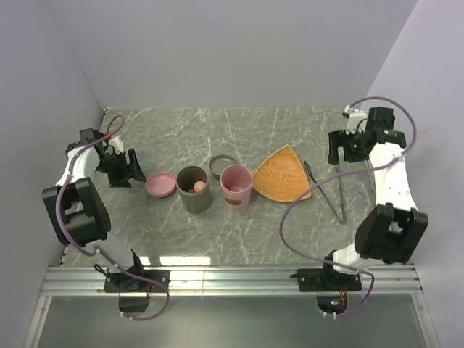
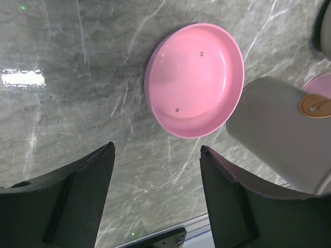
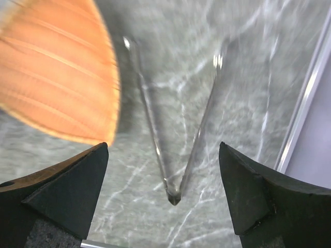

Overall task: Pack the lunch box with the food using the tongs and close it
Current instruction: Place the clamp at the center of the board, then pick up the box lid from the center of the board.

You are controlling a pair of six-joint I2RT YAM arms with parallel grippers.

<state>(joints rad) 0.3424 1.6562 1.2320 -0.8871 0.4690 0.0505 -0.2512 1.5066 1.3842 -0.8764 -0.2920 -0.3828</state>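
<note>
The lunch box stands apart in pieces: a grey tub [image 1: 193, 190] with orange-brown food [image 1: 197, 187] inside, a pink tub [image 1: 236, 188], a pink lid [image 1: 159, 185] and a grey lid [image 1: 223, 166]. The metal tongs [image 1: 330, 190] lie on the table right of the orange woven tray [image 1: 283, 174]. My left gripper [image 1: 127, 168] hovers open just left of the pink lid [image 2: 194, 80], nothing between its fingers [image 2: 93, 175]. My right gripper [image 3: 163, 146] is open above the tongs [image 3: 173, 155], whose joined end points toward it; it is not touching them.
The grey tub [image 2: 282, 132] stands just right of the pink lid. The woven tray [image 3: 51, 72] lies left of the tongs. The side wall [image 3: 315, 129] runs close on the right. A metal rail [image 1: 232, 279] borders the near table edge.
</note>
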